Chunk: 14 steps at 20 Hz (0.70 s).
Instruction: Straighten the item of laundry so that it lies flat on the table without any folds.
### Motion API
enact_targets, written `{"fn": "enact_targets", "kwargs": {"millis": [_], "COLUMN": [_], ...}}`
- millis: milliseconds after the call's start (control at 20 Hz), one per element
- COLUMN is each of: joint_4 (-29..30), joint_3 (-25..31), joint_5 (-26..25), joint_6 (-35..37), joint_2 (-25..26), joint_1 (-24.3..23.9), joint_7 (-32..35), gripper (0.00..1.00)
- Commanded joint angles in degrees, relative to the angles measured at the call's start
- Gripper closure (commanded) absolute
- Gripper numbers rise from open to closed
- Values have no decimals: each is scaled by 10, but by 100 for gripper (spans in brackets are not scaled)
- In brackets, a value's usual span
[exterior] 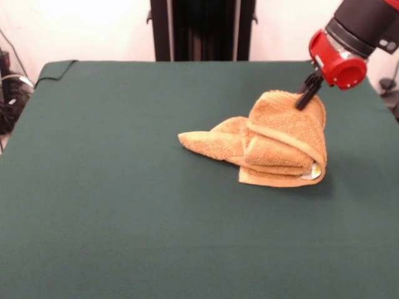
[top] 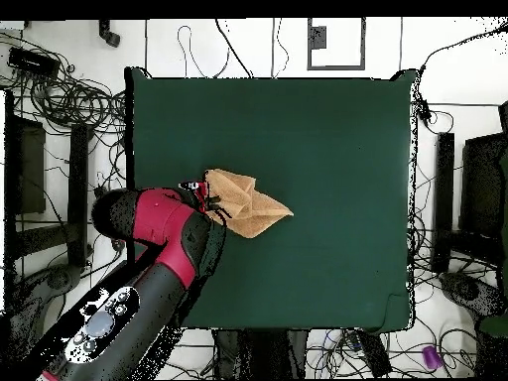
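Note:
The orange-tan towel [exterior: 274,146] lies bunched in several folded layers at the right of the dark green table [exterior: 124,187]. Its right part is heaped up into a mound and one corner trails out to the left. A small white label [exterior: 314,172] peeks out low on the right. My gripper [exterior: 305,98] comes down from the upper right on the red and black arm. Its black fingers are close together, pinching the top of the mound. In the overhead view the towel [top: 253,206] sits left of the table's middle, with the gripper [top: 205,195] at its left edge.
The robot's pedestal [exterior: 202,30] stands behind the table's far edge. Cables and gear [exterior: 9,87] lie off the table's left side. The arm [top: 164,258] covers the lower left of the table in the overhead view.

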Motion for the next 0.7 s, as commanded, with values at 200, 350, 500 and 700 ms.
{"fn": "enact_targets", "kwargs": {"millis": [200, 350, 500, 700], "joint_4": [4, 22, 37, 62], "joint_3": [126, 155, 183, 249], "joint_5": [68, 81, 91, 111], "joint_6": [-4, -34, -62, -120], "joint_2": [-42, -59, -75, -103], "joint_1": [-9, -17, -24, -41], "joint_7": [138, 112, 90, 57], "gripper": [100, 100, 100, 100]}}
